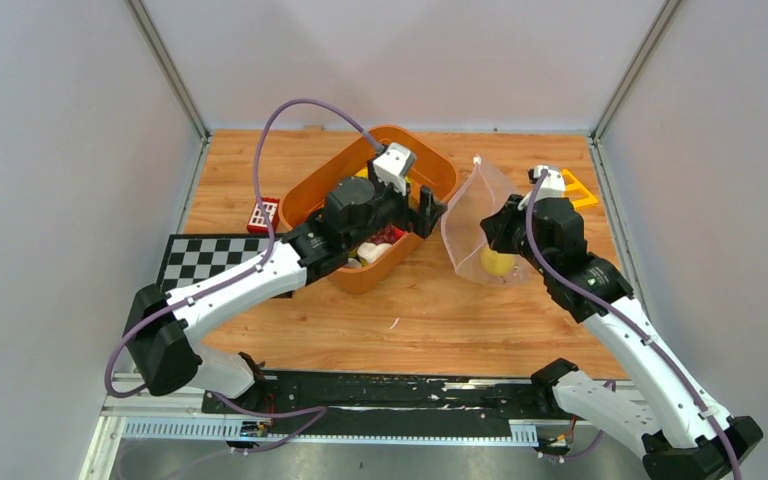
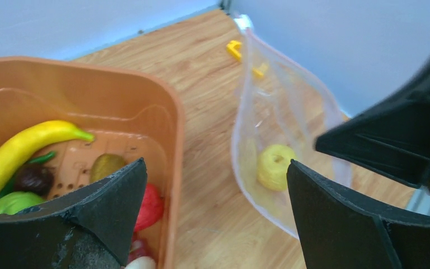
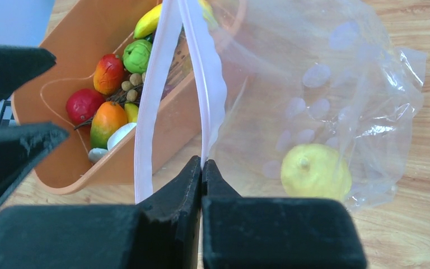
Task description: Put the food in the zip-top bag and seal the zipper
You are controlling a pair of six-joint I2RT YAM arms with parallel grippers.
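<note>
Right wrist view: filling in hand, with one lemon bagged and the basket not yet emptied.

The zip-top bag hangs from the right gripper just right of the orange basket, its mouth propped open toward it and the lemon resting inside. The right gripper is pinched tight on one lip of the zipper, holding it up. The left gripper hangs over the basket's right edge beside the bag mouth, jaws spread wide, carrying nothing. Banana, green bell pepper and mango lie in the basket. Next, by my reading, the left arm must dip in, close on one piece and pass it through the held mouth without knocking the lip free — sealing comes last.
</note>
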